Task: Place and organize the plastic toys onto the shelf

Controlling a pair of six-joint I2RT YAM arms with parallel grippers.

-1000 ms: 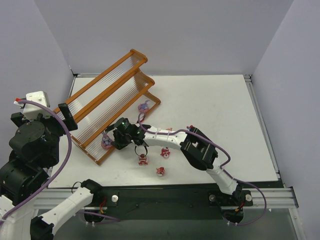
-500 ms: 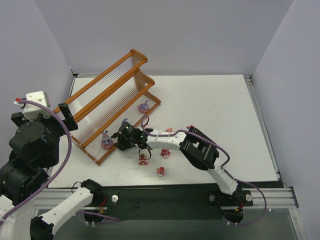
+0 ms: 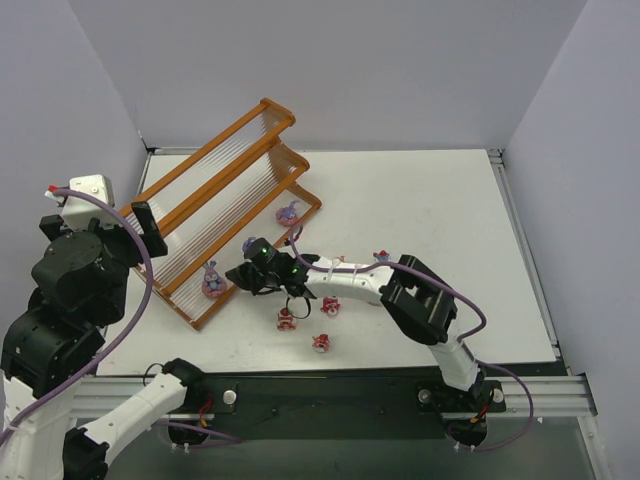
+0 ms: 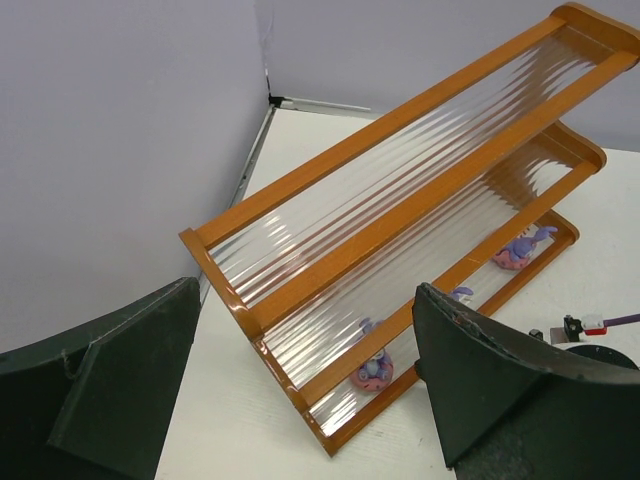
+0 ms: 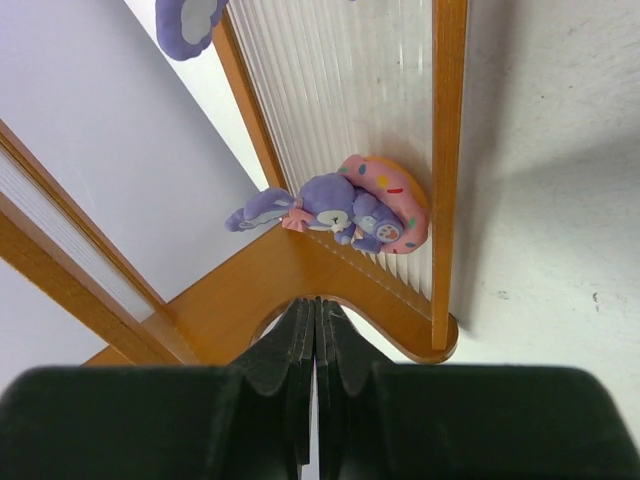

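Left gripper (image 4: 308,300) is up at far left, jaws wide, empty. Shelf (image 4: 400,170) has 3 bunny toys (image 3: 212,281) on its lowest tier. Right gripper (image 5: 314,315) has its fingers pressed together on nothing, just off the shelf's near end. Next, prob: lift clear w/o clipping the frame, then open above the nearest of the loose toys (image 3: 287,319) on the table (image 3: 420,210) & descend straight

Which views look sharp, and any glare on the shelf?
Top external: evenly lit, sharp, soft shadows on the table. Left wrist: shelf sharp, clear slats glinting. Right wrist: purple bunny crisp, the shut right gripper blurred up close.
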